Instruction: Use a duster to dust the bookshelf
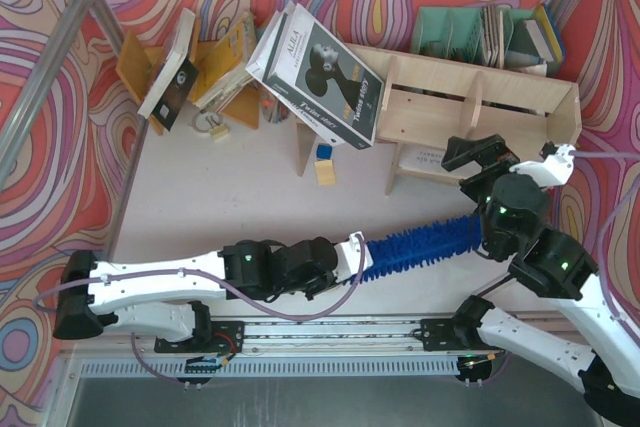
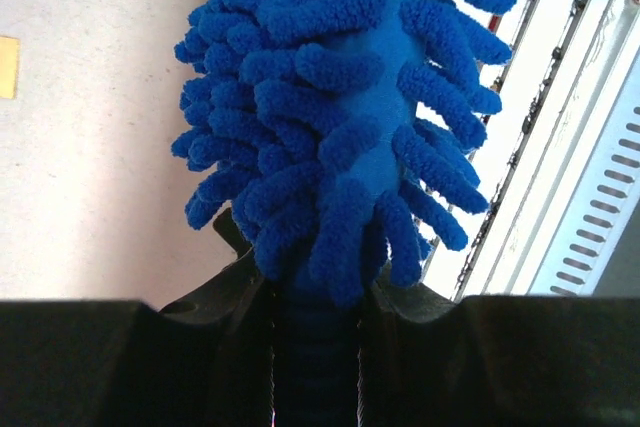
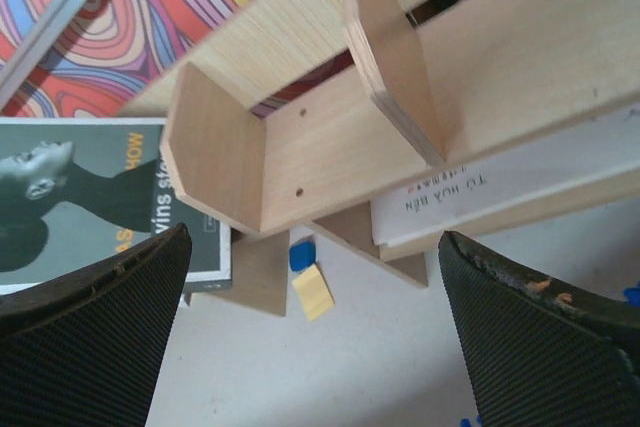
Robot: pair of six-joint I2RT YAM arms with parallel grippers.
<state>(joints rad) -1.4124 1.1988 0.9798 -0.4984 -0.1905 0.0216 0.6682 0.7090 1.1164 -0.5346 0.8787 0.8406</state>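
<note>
The pale plywood bookshelf stands at the back right, and in the right wrist view it shows with its upright dividers. The blue fluffy duster lies low over the table, and its far end reaches my right arm's wrist. My left gripper is shut on the duster's dark blue handle. In the left wrist view the bristles fan out from between the jaws of the left gripper. My right gripper is open and empty in front of the shelf's lower tier. It is wide open in the right wrist view.
A large grey book leans on the shelf's left end. An orange book rack stands at the back left, a green organizer behind the shelf. A yellow note and a small blue thing lie under the shelf. A white book lies on the lower tier.
</note>
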